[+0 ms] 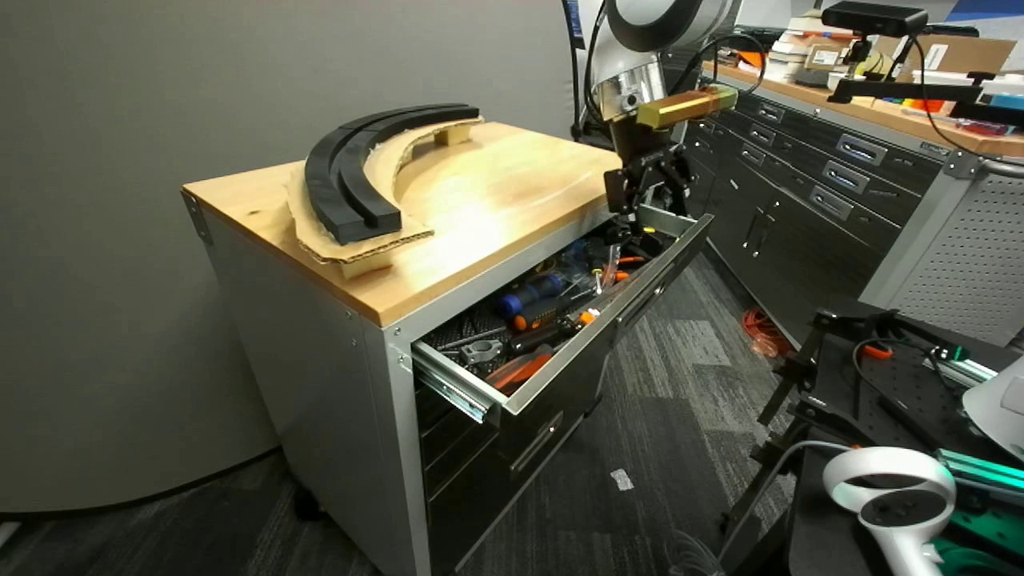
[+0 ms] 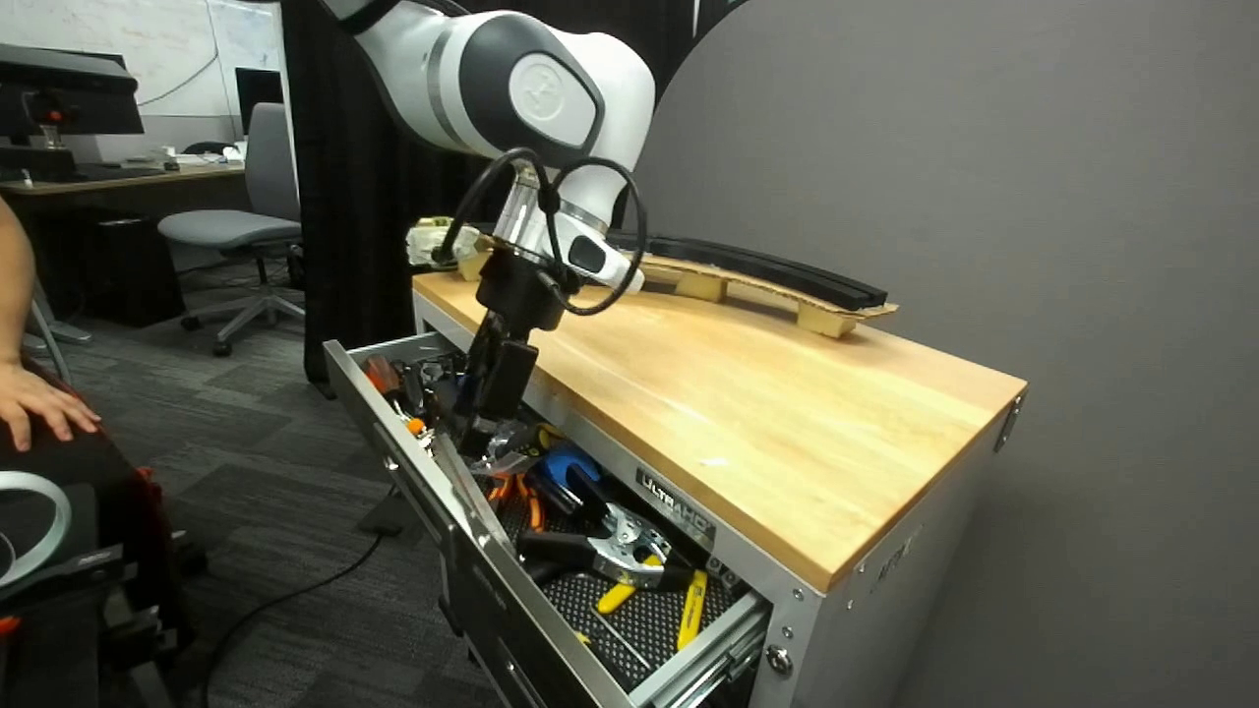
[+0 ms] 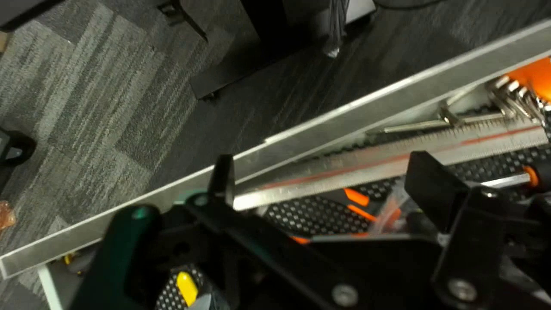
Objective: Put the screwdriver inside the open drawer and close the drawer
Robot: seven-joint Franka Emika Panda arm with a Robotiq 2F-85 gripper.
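Observation:
The drawer (image 1: 612, 314) is pulled out from under the wood top; its front rim also shows in an exterior view (image 2: 418, 487) and the wrist view (image 3: 366, 112). My gripper (image 1: 646, 200) reaches down into the drawer, in an exterior view (image 2: 484, 413) also seen among the tools. In the wrist view its fingers (image 3: 323, 172) are spread wide with nothing held between them, above a steel ruler (image 3: 387, 157). The short dark screwdriver cannot be picked out among the dark tools; it may be hidden under the gripper or tools.
Several tools fill the drawer, including a blue-handled one (image 1: 532, 292) and a clamp (image 2: 625, 551). Curved black pieces (image 1: 340, 172) lie on cardboard on the wood top (image 1: 512, 192). A dark cabinet (image 1: 800, 168) stands behind. A person's hand (image 2: 39, 403) is off to the side.

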